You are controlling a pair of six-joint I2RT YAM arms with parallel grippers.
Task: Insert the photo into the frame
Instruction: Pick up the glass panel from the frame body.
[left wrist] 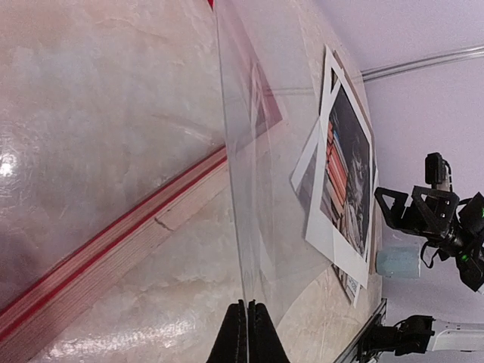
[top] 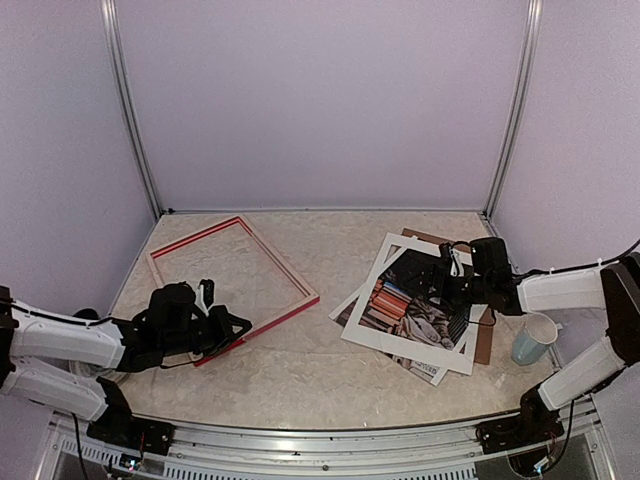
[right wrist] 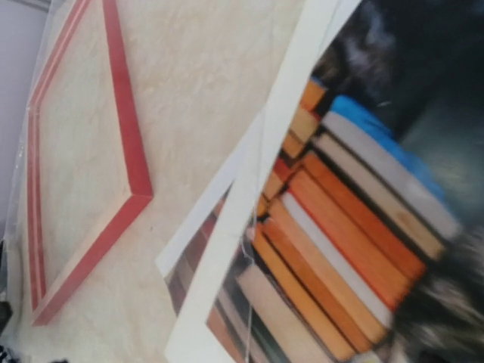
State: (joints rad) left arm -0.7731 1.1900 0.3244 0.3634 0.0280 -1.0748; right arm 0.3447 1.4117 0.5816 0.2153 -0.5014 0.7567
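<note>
At lower left the left claw (left wrist: 247,310) is clamped on a clear pane (left wrist: 257,151), holding it tipped off the frame (top: 275,320), probably clearing it for the photo (top: 415,310), lying at right under a white mat (right wrist: 257,178); right claw (top: 447,268) above it, spread wide.

Red frame (top: 232,280) left, photo (top: 415,308) right

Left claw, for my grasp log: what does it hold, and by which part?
A clear pane, pinched at one edge by the left claw.
</note>
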